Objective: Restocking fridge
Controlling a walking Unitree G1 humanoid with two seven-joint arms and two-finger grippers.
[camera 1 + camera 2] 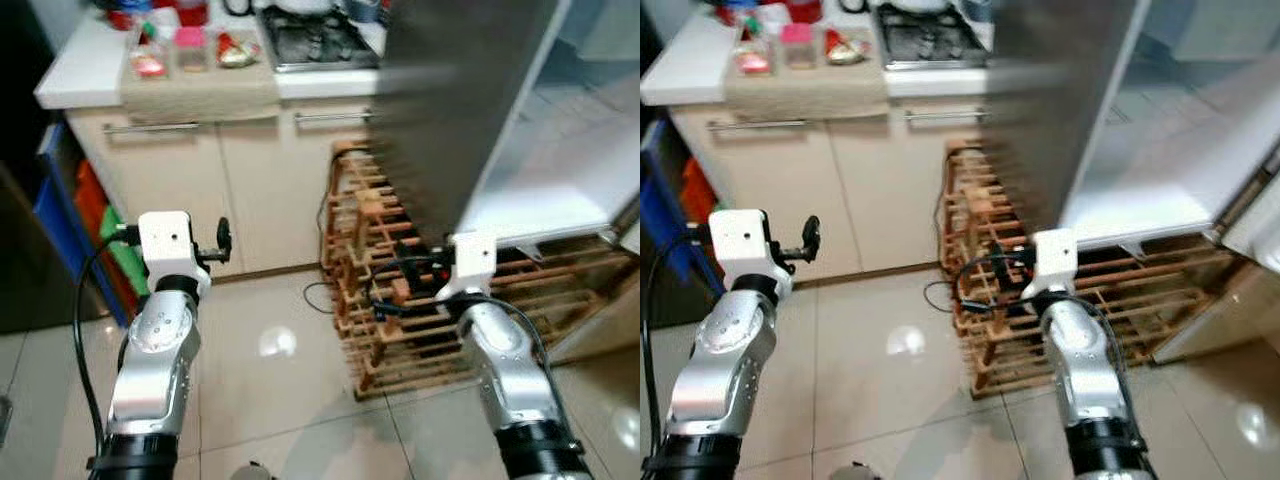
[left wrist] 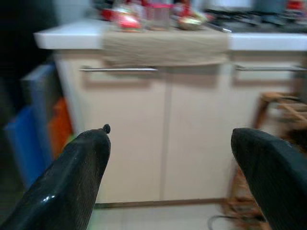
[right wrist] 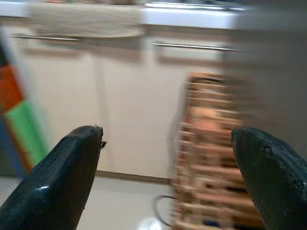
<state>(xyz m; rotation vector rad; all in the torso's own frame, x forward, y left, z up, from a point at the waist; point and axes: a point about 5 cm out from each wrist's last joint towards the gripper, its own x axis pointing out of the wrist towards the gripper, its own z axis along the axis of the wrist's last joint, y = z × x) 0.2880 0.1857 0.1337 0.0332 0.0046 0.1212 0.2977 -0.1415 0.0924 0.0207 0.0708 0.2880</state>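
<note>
While both pincers — left (image 2: 168,182), right (image 3: 168,182) — gape empty, packets (image 1: 190,50) wait on the table (image 1: 70,80) beside the open fridge (image 1: 560,190); likely light, crushable — grip their sides.

Two tools (image 1: 222,240) (image 1: 400,275), one wooden rack (image 1: 372,240)

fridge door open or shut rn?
Open. The fridge door swings out over the wooden rack, leaving the white fridge interior exposed. Both grippers are empty.
</note>
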